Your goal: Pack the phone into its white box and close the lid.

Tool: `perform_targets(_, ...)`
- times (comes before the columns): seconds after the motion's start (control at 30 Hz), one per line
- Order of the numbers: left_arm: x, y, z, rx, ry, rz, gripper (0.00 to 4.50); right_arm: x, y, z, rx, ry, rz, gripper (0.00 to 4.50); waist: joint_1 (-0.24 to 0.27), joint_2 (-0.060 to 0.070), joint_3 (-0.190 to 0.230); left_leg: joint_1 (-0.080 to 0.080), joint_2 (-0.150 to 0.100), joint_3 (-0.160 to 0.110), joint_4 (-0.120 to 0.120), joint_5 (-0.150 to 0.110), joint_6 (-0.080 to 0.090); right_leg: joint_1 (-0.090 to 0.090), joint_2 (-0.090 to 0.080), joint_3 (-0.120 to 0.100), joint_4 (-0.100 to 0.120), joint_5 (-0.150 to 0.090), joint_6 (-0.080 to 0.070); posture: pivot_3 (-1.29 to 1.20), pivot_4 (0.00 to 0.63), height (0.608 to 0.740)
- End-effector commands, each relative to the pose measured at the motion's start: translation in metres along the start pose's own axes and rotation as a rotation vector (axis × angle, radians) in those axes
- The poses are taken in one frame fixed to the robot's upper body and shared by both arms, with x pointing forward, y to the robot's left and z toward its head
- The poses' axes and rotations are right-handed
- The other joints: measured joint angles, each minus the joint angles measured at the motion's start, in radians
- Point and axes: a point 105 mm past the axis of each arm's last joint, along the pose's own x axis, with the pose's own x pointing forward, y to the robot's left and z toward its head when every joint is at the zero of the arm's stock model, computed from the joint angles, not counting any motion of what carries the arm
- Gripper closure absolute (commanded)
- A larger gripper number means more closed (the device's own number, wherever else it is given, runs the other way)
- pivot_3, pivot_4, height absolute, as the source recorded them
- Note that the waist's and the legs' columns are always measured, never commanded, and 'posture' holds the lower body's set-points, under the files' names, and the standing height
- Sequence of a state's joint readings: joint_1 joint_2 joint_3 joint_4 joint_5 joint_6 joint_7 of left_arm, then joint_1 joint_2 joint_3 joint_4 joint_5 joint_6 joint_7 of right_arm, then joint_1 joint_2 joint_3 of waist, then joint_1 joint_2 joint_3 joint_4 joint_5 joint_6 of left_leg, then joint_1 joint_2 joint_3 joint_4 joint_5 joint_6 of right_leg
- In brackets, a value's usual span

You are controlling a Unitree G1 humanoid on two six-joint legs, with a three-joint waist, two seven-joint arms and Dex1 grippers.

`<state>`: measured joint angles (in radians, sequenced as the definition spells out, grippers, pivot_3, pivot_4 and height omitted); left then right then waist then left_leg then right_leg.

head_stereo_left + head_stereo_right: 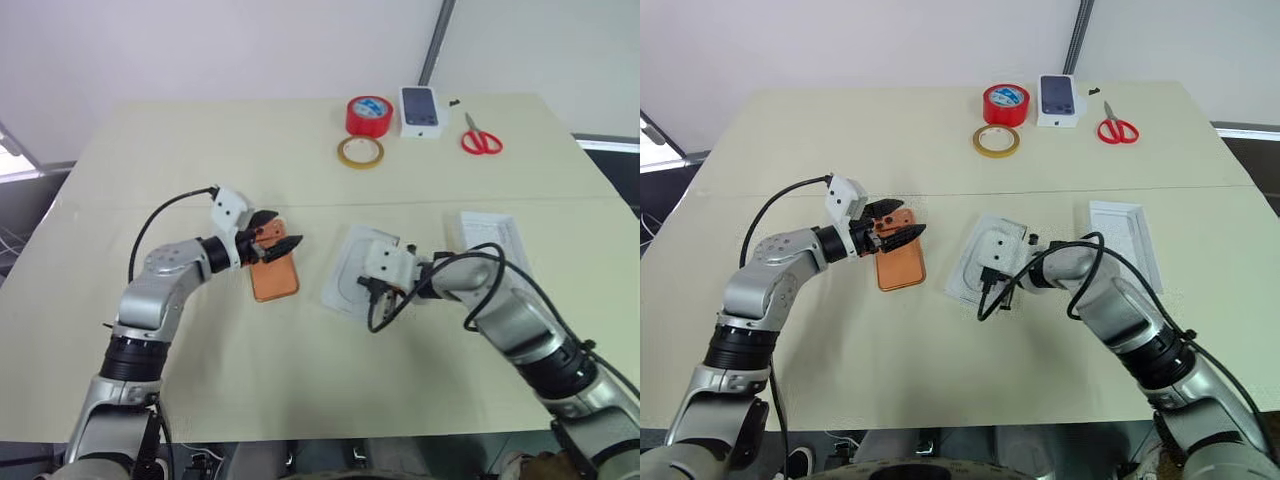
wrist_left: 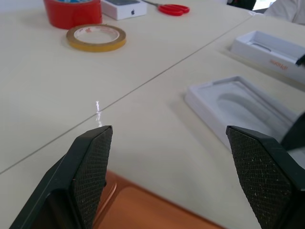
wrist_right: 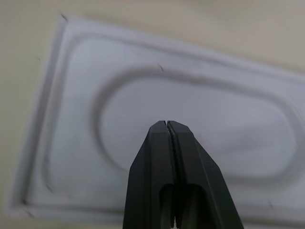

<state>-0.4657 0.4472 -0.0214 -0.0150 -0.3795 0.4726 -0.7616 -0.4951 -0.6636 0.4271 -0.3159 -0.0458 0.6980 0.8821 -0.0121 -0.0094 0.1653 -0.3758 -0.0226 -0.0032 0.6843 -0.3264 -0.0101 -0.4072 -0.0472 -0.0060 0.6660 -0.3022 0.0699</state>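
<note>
Lying flat on the beige table (image 1: 300,370), back up, the phone (image 1: 274,276) sits toward the robot's left, its far end under the left gripper (image 1: 276,240), whose two black fingers stand spread wide over it; in the left wrist view the orange edge shows low between the textured pads (image 2: 93,167), and nothing is clamped between them, though whether a fingertip touches the phone is hard to judge from these angles. To the phone's right, a little apart, lies the flat white insert (image 1: 975,275) with its oval outline, and the right gripper (image 3: 167,125) hangs over it, fingers pressed fully together and gripping nothing, pointing down at the oval recess. Whether its tips rest on the insert or hover just above I cannot tell. Further toward the robot's right, well apart from the phone, a shallow white open box part (image 1: 1126,238) lies on the table with its hollow facing up; from here it could be the white box or the lid, and I cannot say which. Along the far edge of the table stand a red tape roll (image 1: 369,115), a flat yellowish tape ring (image 1: 360,152) just in front of it, a small white box printed with a dark phone (image 1: 421,110) beside the red roll, and red-handled scissors (image 1: 480,138) to the right of that.
</note>
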Motion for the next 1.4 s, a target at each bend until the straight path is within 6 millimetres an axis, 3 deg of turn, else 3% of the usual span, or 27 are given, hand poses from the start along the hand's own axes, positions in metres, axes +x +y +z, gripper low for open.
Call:
perform_targets(0.03,-0.002,0.002,0.012,0.026,-0.031,0.007,0.51,-0.007,-0.012,0.014,-0.021,-0.052,-0.044,4.46,0.0,0.0,0.0,0.0,0.0,0.0,0.0,0.0,0.0,0.0,0.0,0.0,0.0,0.0,0.0,0.0,0.15,0.74)
perform_targets(0.2,-0.001,0.002,0.013,0.019,-0.036,0.011,0.51,-0.007,-0.027,0.017,-0.003,-0.068,-0.11,4.46,0.0,0.0,0.0,0.0,0.0,0.0,0.0,0.001,-0.001,0.0,0.0,0.0,0.0,0.0,0.0,0.0,0.15,0.74)
perform_targets(0.33,0.001,0.0,0.012,0.018,-0.035,0.005,0.51,0.005,-0.037,0.009,0.053,-0.068,-0.182,4.46,0.0,0.0,0.0,0.0,0.0,0.0,0.0,0.001,-0.002,0.0,0.0,0.0,0.0,0.0,0.0,0.0,0.15,0.74)
perform_targets(0.5,0.003,-0.005,0.011,0.011,-0.034,-0.005,0.51,0.02,-0.016,-0.019,0.006,0.018,-0.115,4.46,0.001,0.0,0.0,0.0,0.0,0.0,0.0,0.001,-0.002,0.0,0.0,0.0,0.0,0.0,0.0,0.0,0.15,0.74)
perform_targets(0.6,0.003,-0.007,0.008,0.014,-0.021,-0.006,0.51,0.015,-0.002,-0.031,-0.025,0.068,-0.044,4.46,0.002,0.0,0.0,0.0,0.0,0.0,0.0,0.001,-0.002,0.001,0.0,0.0,0.0,0.0,0.0,0.0,0.15,0.74)
perform_targets(0.67,0.003,-0.008,0.008,0.014,-0.02,-0.007,0.51,0.012,-0.002,-0.025,-0.003,0.042,-0.034,4.46,0.001,-0.001,-0.001,0.002,0.0,0.0,0.0,0.001,-0.001,0.002,0.0,0.0,0.0,0.0,0.0,0.0,0.15,0.74)
perform_targets(0.8,0.006,-0.011,-0.001,-0.023,0.019,-0.013,0.51,0.011,-0.025,0.0,0.034,-0.084,-0.143,4.46,-0.004,-0.001,-0.001,0.002,0.0,0.0,0.0,0.0,0.0,0.002,0.0,0.0,0.0,0.0,0.0,0.0,0.15,0.74)
perform_targets(0.97,0.01,-0.007,-0.011,0.04,0.067,0.015,0.51,-0.008,-0.053,0.013,0.152,-0.213,-0.273,4.46,0.0,-0.001,-0.001,0.0,0.0,0.0,0.0,0.002,-0.003,0.0,0.0,0.0,0.001,0.0,0.0,0.0,0.15,0.74)
perform_targets(1.07,0.013,-0.009,-0.018,0.088,0.1,0.006,0.51,-0.022,-0.054,-0.001,0.225,-0.205,-0.267,4.46,0.007,-0.001,-0.001,0.0,0.0,0.0,0.0,0.001,-0.003,0.0,0.0,0.0,0.0,0.0,0.0,0.0,0.15,0.74)
perform_targets(1.17,0.022,-0.023,-0.028,0.114,0.136,-0.075,0.51,-0.045,-0.056,-0.027,0.258,-0.155,-0.292,4.46,0.018,-0.001,-0.001,-0.001,0.0,0.0,0.0,0.001,-0.001,0.0,0.0,0.0,0.0,0.0,0.0,0.0,0.15,0.74)
perform_targets(1.3,0.032,-0.035,-0.036,0.086,0.157,-0.129,1.66,-0.072,-0.053,-0.055,0.287,-0.072,-0.298,4.5,0.023,-0.001,-0.001,-0.002,0.0,0.0,0.0,0.0,0.0,0.0,0.0,0.0,-0.001,0.0,0.0,0.0,0.15,0.74)
perform_targets(1.4,0.038,-0.036,-0.042,0.13,0.187,-0.127,3.25,-0.079,-0.048,-0.064,0.3,-0.037,-0.304,4.5,0.02,-0.001,-0.001,-0.001,0.0,0.0,-0.001,-0.002,0.004,0.0,0.0,0.0,-0.001,0.0,0.0,0.0,0.15,0.74)
